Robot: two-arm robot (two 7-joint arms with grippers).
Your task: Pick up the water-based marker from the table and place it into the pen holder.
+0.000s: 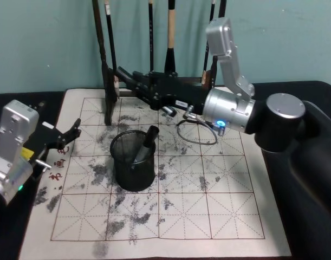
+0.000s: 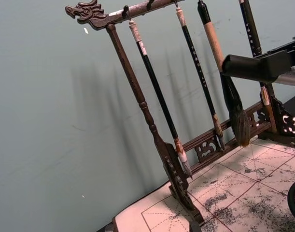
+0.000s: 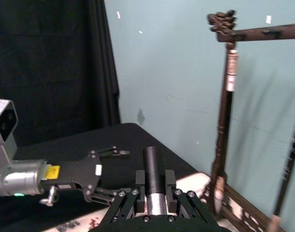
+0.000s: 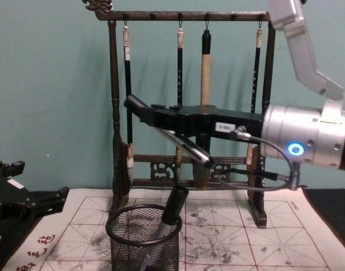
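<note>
The water-based marker [image 1: 147,142], dark with a grey lower barrel, leans inside the black mesh pen holder [image 1: 134,174] at the middle of the grid mat; its cap end sticks above the rim. The chest view shows the marker [image 4: 172,210] tilted in the pen holder [image 4: 144,251]. My right gripper [image 1: 146,92] hovers above and just behind the cup, closed on a second marker, black with a silver-grey barrel; from the chest it is a right gripper [image 4: 169,131] with jaws closed on this marker, above the one in the pen holder. My left gripper [image 1: 73,132] rests open at the mat's left edge.
A tall dark wooden brush rack [image 4: 113,113] with several hanging brushes stands at the back of the mat, close behind my right gripper. The ink-stained grid mat [image 1: 208,206] covers the black table. A looped cable [image 1: 198,132] hangs under the right wrist.
</note>
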